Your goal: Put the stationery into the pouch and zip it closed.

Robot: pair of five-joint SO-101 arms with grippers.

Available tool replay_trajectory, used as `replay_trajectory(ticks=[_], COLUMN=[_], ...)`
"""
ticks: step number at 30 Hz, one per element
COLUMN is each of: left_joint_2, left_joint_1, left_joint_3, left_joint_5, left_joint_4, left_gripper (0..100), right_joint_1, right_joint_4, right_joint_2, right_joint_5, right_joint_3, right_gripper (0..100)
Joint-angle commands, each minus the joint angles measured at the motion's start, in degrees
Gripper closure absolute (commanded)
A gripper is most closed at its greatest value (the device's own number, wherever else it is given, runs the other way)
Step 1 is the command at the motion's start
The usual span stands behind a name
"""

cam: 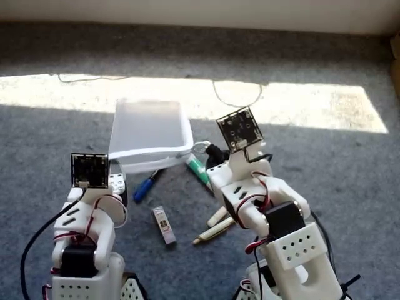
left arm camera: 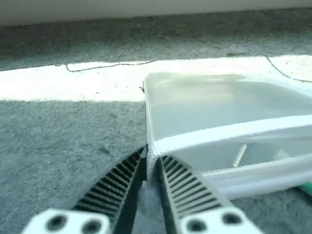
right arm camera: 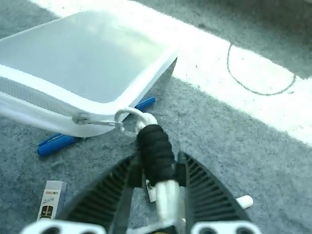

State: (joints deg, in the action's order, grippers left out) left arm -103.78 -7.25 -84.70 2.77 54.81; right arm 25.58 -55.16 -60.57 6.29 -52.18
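Observation:
A translucent white pouch (cam: 150, 132) is held above the carpet, its zipper edge facing the arms. My left gripper (left arm camera: 150, 158) is shut on the pouch's near corner (left arm camera: 155, 146). My right gripper (right arm camera: 157, 161) is opening around the black zipper pull (right arm camera: 155, 148), which a ring links to the slider at the pouch's other corner. Outside the pouch lie a blue pen (cam: 147, 185), a green marker (cam: 199, 170), a small flat box (cam: 164, 225) and two beige pens (cam: 215, 230). The blue pen (right arm camera: 56, 144) runs partly under the pouch.
Grey carpet covers the floor, with a bright sunlit band (cam: 300, 103) beyond the pouch. A thin cable (cam: 237, 94) loops across that band. The right arm's body (cam: 275, 225) stands over the beige pens.

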Motion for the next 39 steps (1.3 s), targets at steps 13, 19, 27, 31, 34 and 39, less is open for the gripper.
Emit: replay_trajectory(ticks=[13, 19, 27, 31, 34, 39], left_joint_2=[-0.6, 0.6, 20.5, 27.5, 31.1, 36.3], left_joint_1=[0.7, 0.7, 0.7, 1.5, 4.2, 6.0], left_joint_3=[15.6, 19.0, 31.4, 38.6, 42.9, 48.0], left_joint_5=[-0.3, -0.3, 0.5, 2.2, 2.3, 4.1], left_joint_4=[11.3, 13.6, 14.8, 17.1, 18.9, 19.5], left_gripper=[99, 99, 99, 99, 99, 99], right_joint_1=[0.0, 0.0, 0.0, 0.0, -0.5, -3.3], right_joint_4=[-4.0, -3.9, -3.8, -3.8, -3.8, -1.3], right_joint_2=[-1.4, -1.4, -1.4, -1.4, -1.4, -1.3], right_joint_5=[-0.2, -0.2, -0.2, -0.3, -0.4, -0.6], right_joint_3=[1.4, 1.4, 1.4, 1.3, 1.3, 1.0], right_gripper=[78.7, 78.9, 78.9, 78.9, 78.9, 78.9])
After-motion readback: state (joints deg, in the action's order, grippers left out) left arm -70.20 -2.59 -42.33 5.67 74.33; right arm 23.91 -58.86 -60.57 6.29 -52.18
